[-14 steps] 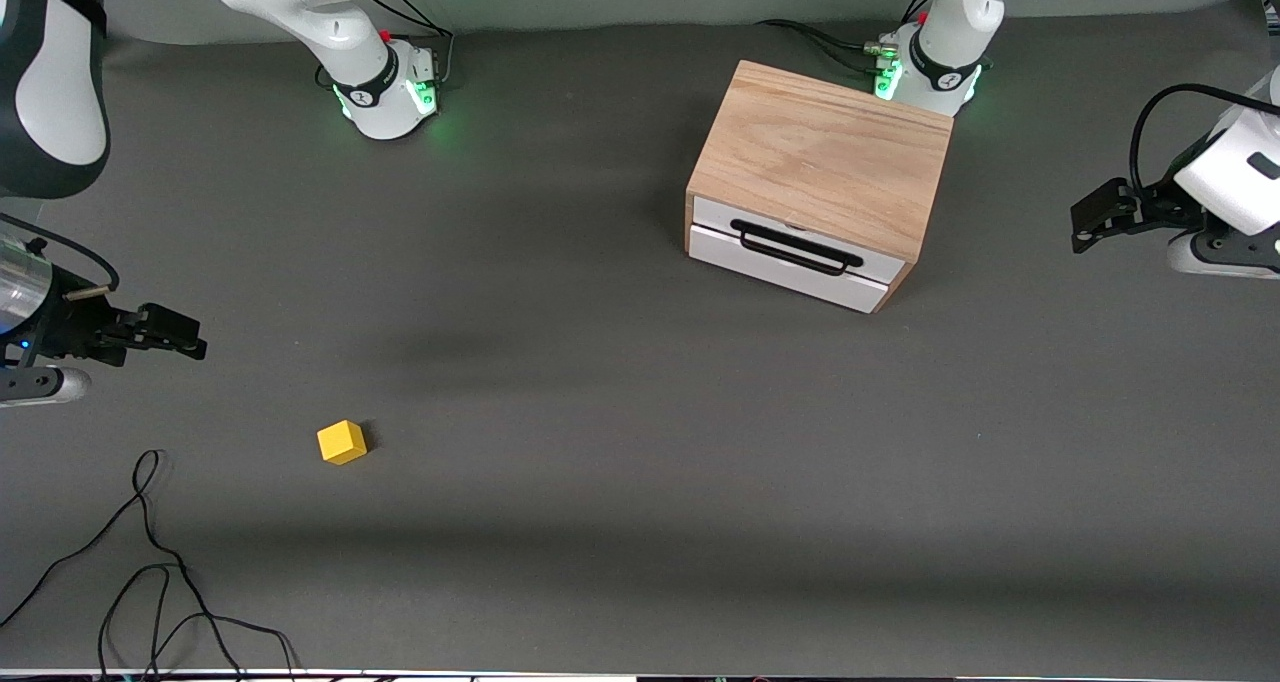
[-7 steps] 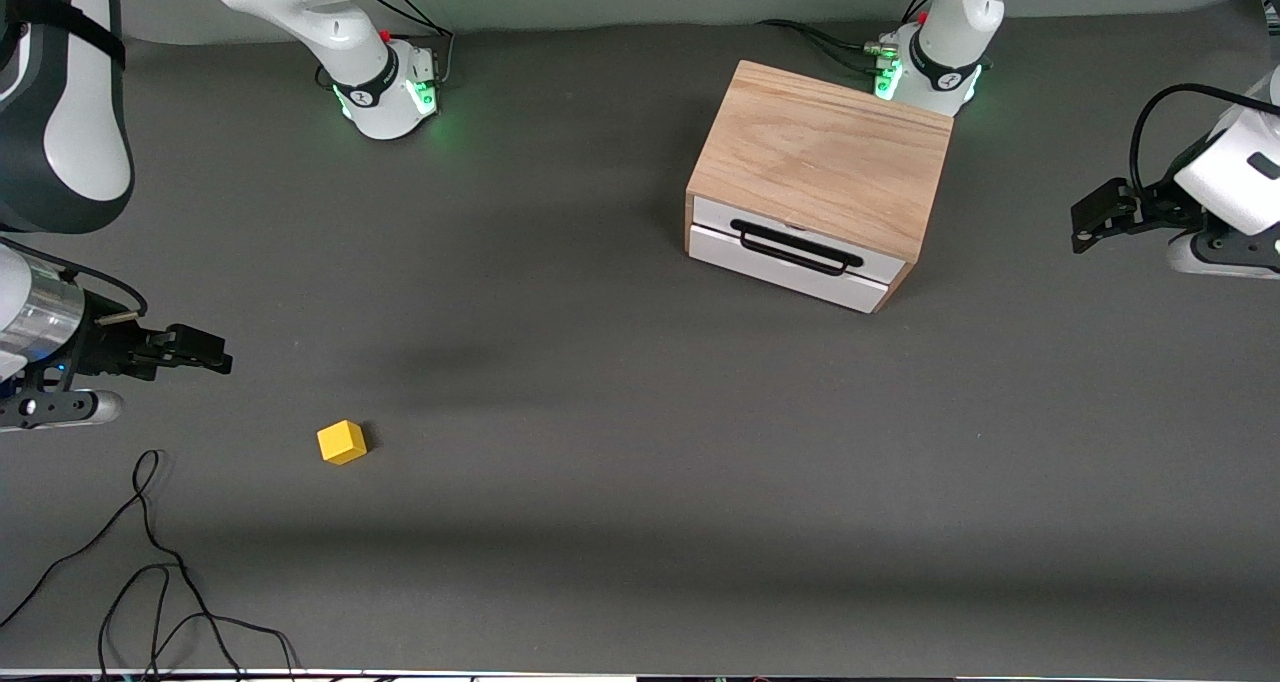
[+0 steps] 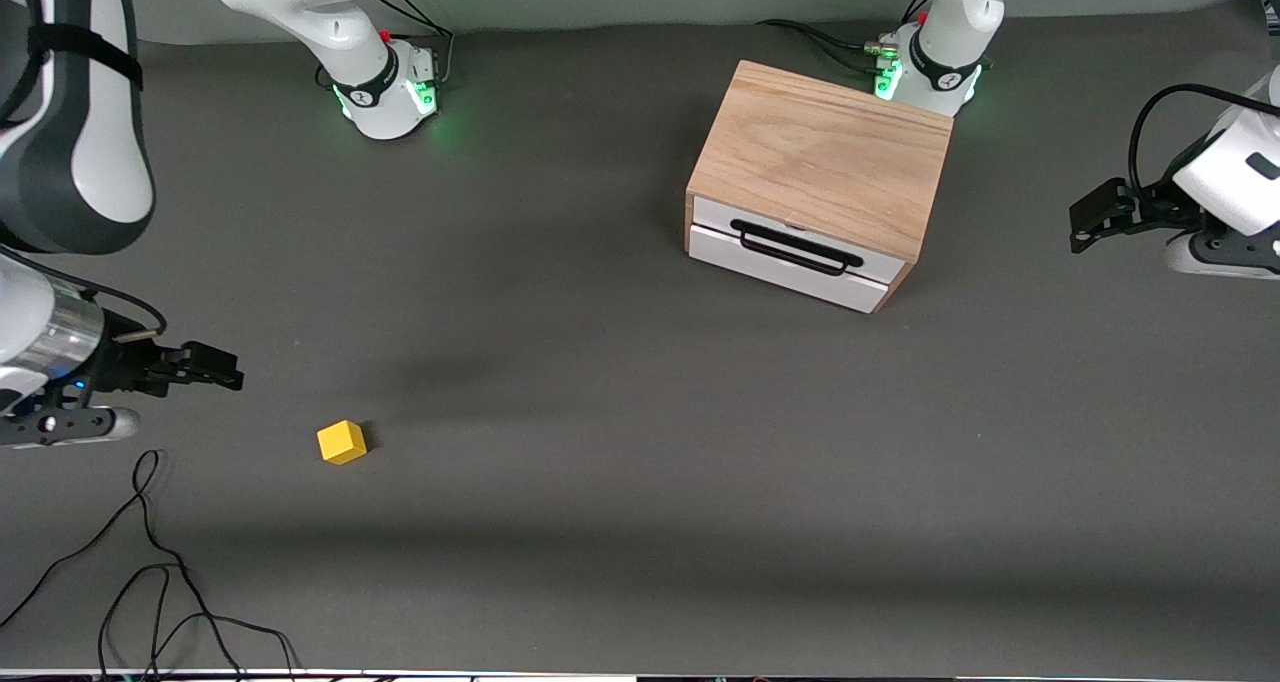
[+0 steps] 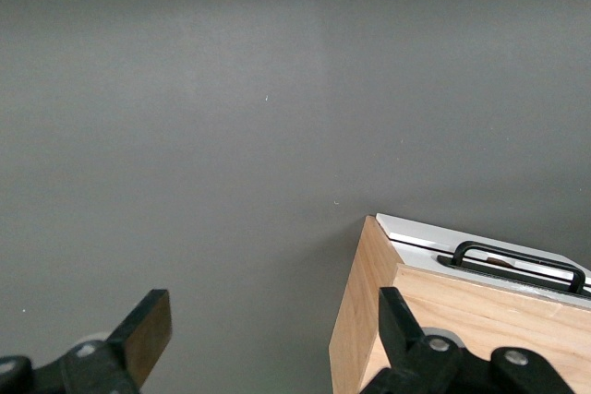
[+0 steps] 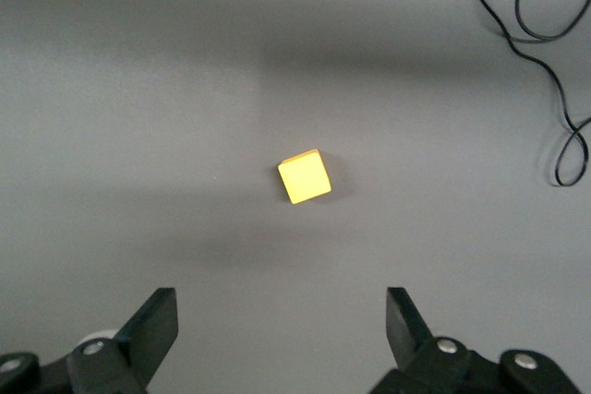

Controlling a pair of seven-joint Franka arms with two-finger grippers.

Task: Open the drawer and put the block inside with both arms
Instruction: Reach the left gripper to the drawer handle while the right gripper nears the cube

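Hovering spread and empty near the block [image 3: 342, 442] on the worktop [image 3: 620, 442], the right claw [image 3: 215, 367] could nudge it aside if misaligned — left claw [image 3: 1090, 217], also spread, waits beside the shut drawer [image 3: 790, 252].

Even, soft overhead light covers the dark grey table [image 3: 620, 442], with no harsh glare. Broad, blurry shadow bands cross the front view, one low across the table and a faint patch near its middle. The block [image 3: 342, 442] casts a small soft shadow beside itself, and the oak box [image 3: 820, 162] darkens the cloth along its side. Green lights glow on the arm bases [image 3: 385, 97]. Both wrist views are evenly lit and sharp on the table, though the fingers [image 5: 152, 325] at the edge look slightly soft.
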